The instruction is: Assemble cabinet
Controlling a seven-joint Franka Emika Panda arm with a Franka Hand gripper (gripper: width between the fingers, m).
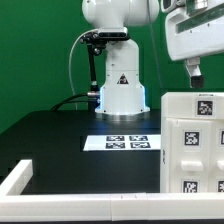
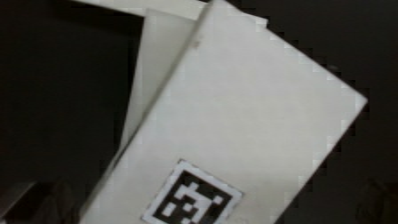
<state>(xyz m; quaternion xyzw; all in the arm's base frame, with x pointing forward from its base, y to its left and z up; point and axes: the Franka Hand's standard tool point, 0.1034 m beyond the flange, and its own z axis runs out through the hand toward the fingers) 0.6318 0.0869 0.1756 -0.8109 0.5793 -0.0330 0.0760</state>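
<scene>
Gripper (image 1: 196, 68) hung over the white cabinet (image 1: 192, 140), finger spread unclear; tags (image 1: 206, 106) unreadable; robot base (image 1: 122, 92) bore triangle warning sticker (image 1: 121, 83).

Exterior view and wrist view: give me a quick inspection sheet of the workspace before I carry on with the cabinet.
Surface: black table with a white raised edge along the front.
Job's things: white cabinet body with tag markers stands at the exterior view's right; the wrist view shows a white tagged panel close up.
Clutter: nothing seen.
Grippers: gripper hangs above the cabinet body; open or shut cannot be told here, nothing seen held.
Cables: black cable loops beside the robot base.
Surroundings: green backdrop; marker board flat before the base.
</scene>
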